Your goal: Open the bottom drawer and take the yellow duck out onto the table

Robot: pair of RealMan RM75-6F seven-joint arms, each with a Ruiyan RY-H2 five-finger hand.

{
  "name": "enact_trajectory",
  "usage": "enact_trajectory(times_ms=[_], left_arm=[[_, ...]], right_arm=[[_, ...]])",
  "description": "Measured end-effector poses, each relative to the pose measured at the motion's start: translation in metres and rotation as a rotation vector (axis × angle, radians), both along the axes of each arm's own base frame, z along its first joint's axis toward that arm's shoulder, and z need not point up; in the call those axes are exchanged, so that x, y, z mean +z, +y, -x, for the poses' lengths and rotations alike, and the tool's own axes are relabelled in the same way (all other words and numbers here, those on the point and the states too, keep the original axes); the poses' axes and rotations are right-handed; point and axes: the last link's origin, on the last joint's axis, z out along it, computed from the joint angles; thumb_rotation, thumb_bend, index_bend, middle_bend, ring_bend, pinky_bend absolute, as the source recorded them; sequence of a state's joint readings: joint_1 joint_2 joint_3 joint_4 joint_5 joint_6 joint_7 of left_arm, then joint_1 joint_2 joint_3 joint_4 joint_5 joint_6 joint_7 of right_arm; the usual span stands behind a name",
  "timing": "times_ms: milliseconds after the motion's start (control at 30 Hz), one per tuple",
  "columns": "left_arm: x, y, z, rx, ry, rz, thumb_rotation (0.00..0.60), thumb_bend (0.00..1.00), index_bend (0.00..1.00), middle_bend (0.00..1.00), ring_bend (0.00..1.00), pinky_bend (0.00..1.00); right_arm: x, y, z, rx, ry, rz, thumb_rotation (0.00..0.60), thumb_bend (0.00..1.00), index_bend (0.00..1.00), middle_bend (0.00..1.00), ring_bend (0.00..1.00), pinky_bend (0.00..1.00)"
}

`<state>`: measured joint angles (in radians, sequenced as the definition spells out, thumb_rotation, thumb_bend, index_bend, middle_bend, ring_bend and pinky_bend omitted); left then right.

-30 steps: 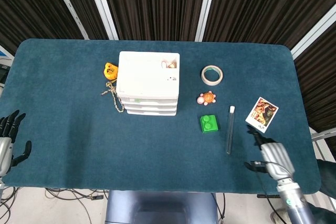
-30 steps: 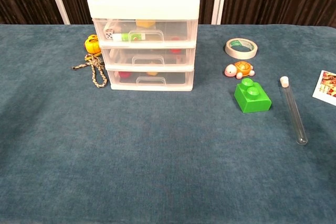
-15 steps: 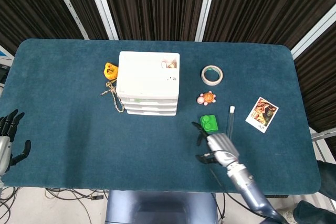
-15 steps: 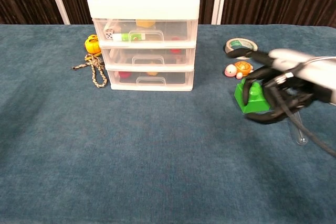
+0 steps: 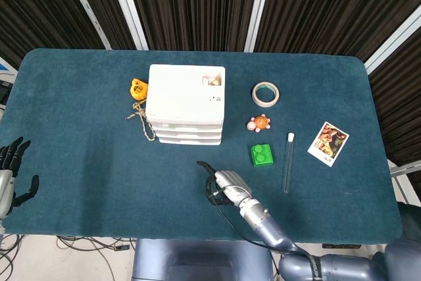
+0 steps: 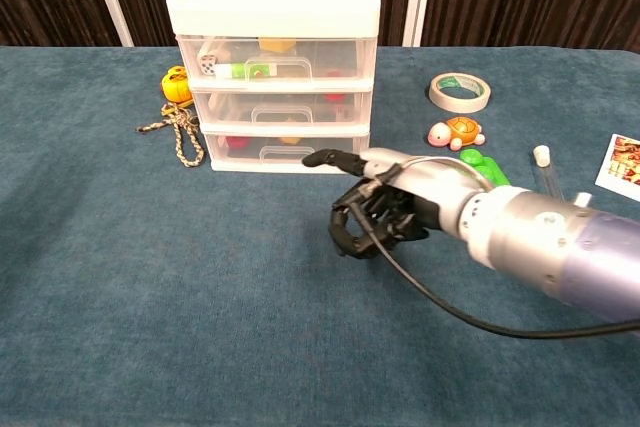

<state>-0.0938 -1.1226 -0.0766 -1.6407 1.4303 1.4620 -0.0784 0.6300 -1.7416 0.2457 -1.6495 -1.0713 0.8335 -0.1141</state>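
While shut, bottom drawer [image 6: 285,151] with toys.

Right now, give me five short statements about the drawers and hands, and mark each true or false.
1. The bottom drawer is shut. True.
2. The right hand holds the yellow duck. False; it holds nothing, one finger pointing toward the drawer unit.
3. The left hand is at the table's left edge. True.
4. The tape roll sits on top of the unit. False; it lies on the table.
5. The green block lies left of the unit. False; right.
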Motion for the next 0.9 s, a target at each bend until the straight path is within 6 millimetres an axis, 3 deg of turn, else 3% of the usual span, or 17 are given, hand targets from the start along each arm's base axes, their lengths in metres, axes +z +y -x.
enact_trajectory(times_ms=[267, 500, 900], left_arm=[[0.0, 0.001, 0.0, 0.006, -0.003, 0.002, 0.6, 0.48, 0.05, 0.0, 0.0, 0.0], [0.0, 0.001, 0.0, 0.013, -0.008, 0.004, 0.6, 0.48, 0.05, 0.0, 0.0, 0.0], [0.0, 0.002, 0.001, 0.022, -0.013, 0.009, 0.6, 0.48, 0.05, 0.0, 0.0, 0.0]], right_arm=[[-0.029, -0.017, -0.024, -0.041, -0.027, -0.022, 0.6, 0.62, 0.06, 0.69, 0.83, 1.0], [-0.04, -0.023, -0.033, -0.132, -0.072, -0.069, 0.6, 0.62, 0.0, 0.71, 0.84, 1.0], [-0.063, -0.033, -0.047, -0.192, -0.088, -0.182, 0.6, 0.62, 0.0, 0.73, 0.86, 1.0]])
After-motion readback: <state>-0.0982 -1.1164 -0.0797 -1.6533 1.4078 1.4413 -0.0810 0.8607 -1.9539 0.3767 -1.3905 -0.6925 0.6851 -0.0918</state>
